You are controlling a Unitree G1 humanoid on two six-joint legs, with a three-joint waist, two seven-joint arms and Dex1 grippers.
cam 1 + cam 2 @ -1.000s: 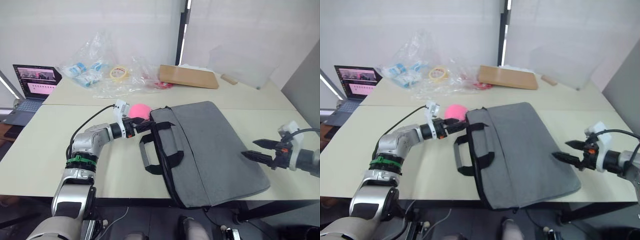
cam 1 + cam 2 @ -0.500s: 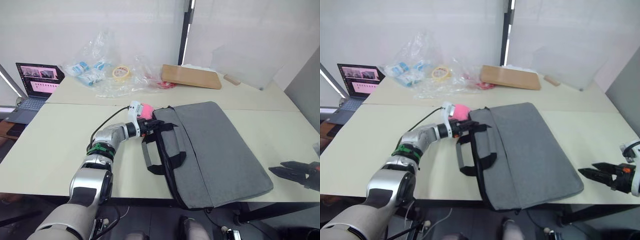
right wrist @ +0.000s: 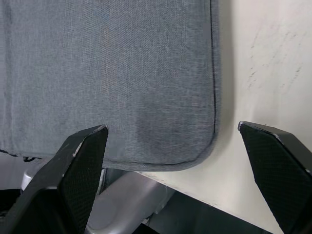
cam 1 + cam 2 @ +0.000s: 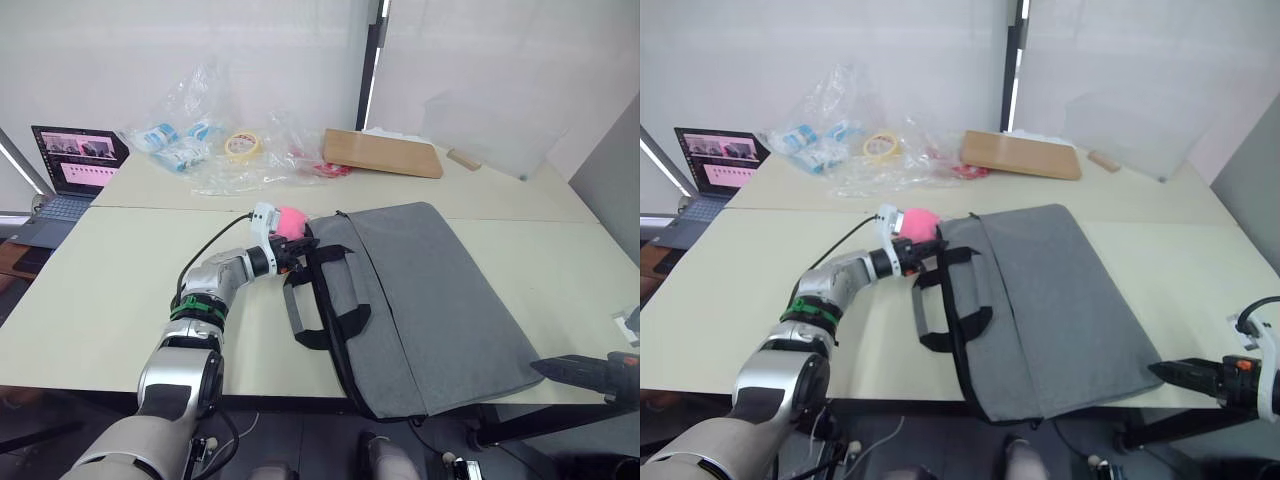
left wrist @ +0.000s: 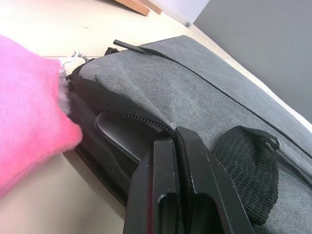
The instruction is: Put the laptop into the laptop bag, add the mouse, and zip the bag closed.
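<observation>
The grey laptop bag (image 4: 430,300) lies flat on the table, its black handles (image 4: 325,305) toward my left side. My left gripper (image 5: 174,140) is shut, its tips pressed on the zipper line at the bag's far left corner; I cannot see what, if anything, is pinched between them. The bag's mouth gapes there, and a smooth dark-grey slab (image 5: 119,134) inside looks like the laptop. The mouse is out of view. My right gripper (image 4: 575,368) hangs open at the bag's near right corner, and its wrist view looks down on that corner (image 3: 195,141).
A fluffy pink ball (image 4: 290,220) sits right beside my left gripper. A small laptop with a lit pink screen (image 4: 75,165) stands beyond the table's left edge; on the back table are clear plastic bags (image 4: 190,140), a tape roll (image 4: 240,146) and a wooden board (image 4: 380,152).
My left gripper has gone from open to shut at the bag's zipper corner. My right arm has pulled back from beside the bag toward the near right edge.
</observation>
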